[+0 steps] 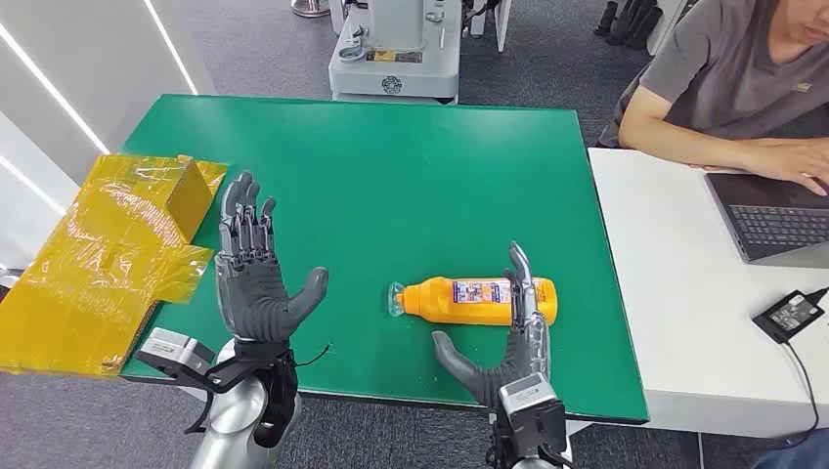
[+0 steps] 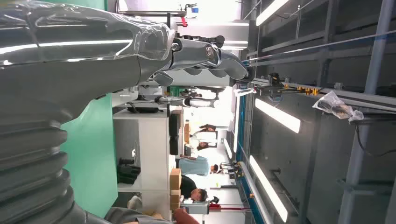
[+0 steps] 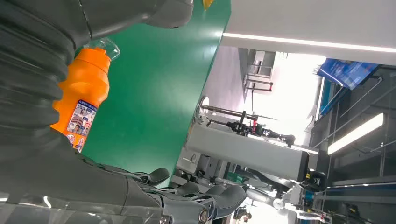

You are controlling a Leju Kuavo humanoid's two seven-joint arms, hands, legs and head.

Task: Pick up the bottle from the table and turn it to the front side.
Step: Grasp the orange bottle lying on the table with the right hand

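lying green and broad across the head view, the counter (image 1: 391,166), with a white desk butting against its right edge and a person typing on a laptop (image 1: 777,215) there. sitting crumpled at the counter's left edge, a yellow wrapped package (image 1: 108,249), well apart from the work. resting on its side toward the near right part of the counter, the orange bottle (image 1: 459,299), clear cap pointing left, printed label facing up. hovering spread and empty above the near left of the counter, the left hand (image 1: 256,278), palm up, well apart from the bottle. hovering still with fingers apart well above the counter, the right hand (image 1: 508,347), fingers pointing up, clear of the bottle, thumb splayed out toward the cap side, holding nothing firmly as far as can be judged. risking, likely, a roll away: pressing a round, smooth body from one side could be sending it toward the far side before the thumb closes. risking also a slip or tilt on lifting, if gripping near the base with the cap end hanging heavy. possibly ending with the label turned wrong, rotating blind once the palm is covering it.
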